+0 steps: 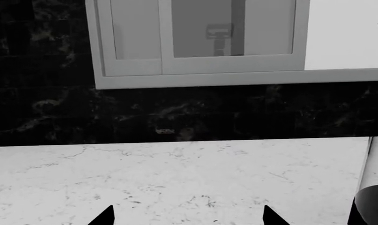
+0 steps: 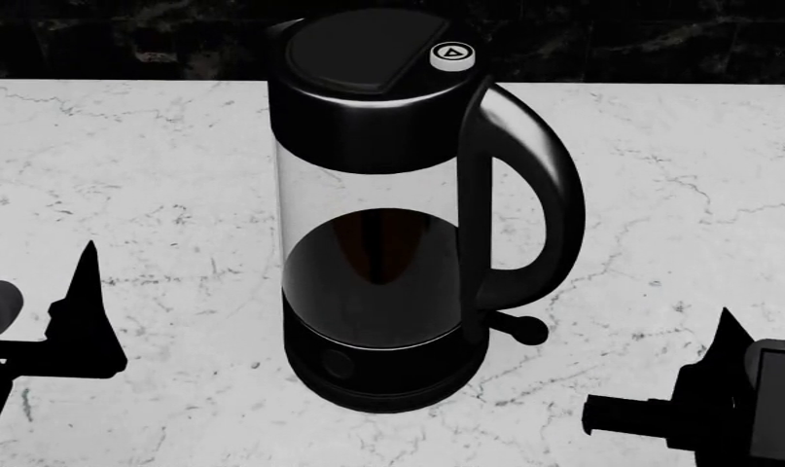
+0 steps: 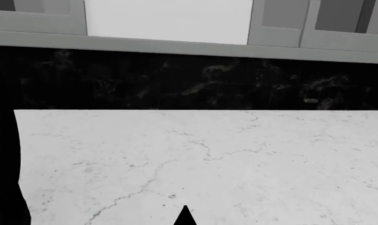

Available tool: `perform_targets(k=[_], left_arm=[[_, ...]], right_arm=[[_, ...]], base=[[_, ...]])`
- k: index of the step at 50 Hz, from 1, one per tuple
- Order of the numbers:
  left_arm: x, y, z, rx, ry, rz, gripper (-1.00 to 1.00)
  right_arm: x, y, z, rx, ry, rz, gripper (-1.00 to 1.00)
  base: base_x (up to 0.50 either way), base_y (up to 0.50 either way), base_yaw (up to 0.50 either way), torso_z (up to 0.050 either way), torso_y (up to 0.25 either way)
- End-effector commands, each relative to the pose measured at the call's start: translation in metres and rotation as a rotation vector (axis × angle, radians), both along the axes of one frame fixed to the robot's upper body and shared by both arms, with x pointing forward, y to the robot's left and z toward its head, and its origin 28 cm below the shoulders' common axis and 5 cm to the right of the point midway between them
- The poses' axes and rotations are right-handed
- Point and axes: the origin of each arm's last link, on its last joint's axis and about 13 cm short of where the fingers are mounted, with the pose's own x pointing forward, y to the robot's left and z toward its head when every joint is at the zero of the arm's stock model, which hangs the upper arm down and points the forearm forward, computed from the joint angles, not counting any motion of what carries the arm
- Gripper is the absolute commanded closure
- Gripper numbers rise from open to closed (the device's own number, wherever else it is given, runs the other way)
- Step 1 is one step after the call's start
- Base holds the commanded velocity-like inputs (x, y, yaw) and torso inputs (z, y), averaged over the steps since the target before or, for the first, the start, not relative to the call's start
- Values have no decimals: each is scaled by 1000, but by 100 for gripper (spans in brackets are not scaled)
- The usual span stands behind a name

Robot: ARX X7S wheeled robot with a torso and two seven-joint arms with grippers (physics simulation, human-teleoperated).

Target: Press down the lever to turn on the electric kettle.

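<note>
The electric kettle [image 2: 379, 224] stands upright on the white marble counter [image 2: 132, 165], with a clear glass body, a black base and lid, and a big loop handle to its right. The lever [image 2: 519, 328], a short black rod with a rounded knob, juts out from the base below the handle. My left gripper [image 2: 88, 282] is low to the kettle's left, apart from it. In the left wrist view it [image 1: 189, 216] is open and empty, with the kettle's side [image 1: 375, 187] at the frame edge. My right gripper [image 2: 726, 336] is right of and below the lever, not touching it. Its fingertips [image 3: 185, 216] meet in one point, shut and empty.
A black marble backsplash [image 1: 176, 112] runs behind the counter. Above it are grey window frames [image 1: 201, 65] and a white wall [image 3: 170, 18]. A white round button [image 2: 452, 55] sits on the kettle lid. A dark strip [image 3: 1, 168] fills one edge of the right wrist view.
</note>
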Motion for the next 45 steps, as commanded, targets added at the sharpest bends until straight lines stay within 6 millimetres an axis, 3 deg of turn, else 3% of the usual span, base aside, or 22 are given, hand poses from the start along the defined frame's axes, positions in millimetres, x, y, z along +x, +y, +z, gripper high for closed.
perform_targets(k=[1, 9, 16, 25, 45], left_arm=[[-2, 0, 2, 4, -8, -4, -100], [-1, -1, 2, 7, -7, -4, -100], [1, 0, 0, 4, -4, 1, -100], [2, 0, -2, 10, -2, 8, -100], [3, 2, -5, 16, 2, 23, -100]], right_arm=[[6, 0, -9, -12, 34, 21, 100], [21, 7, -10, 19, 26, 139, 100], [35, 10, -19, 145, 73, 301, 100], [49, 18, -35, 154, 127, 334, 100], [50, 18, -25, 160, 96, 330, 100]], base=[[0, 0, 0, 0, 0], [0, 0, 0, 0, 0], [0, 0, 0, 0, 0], [0, 0, 0, 0, 0], [0, 0, 0, 0, 0]])
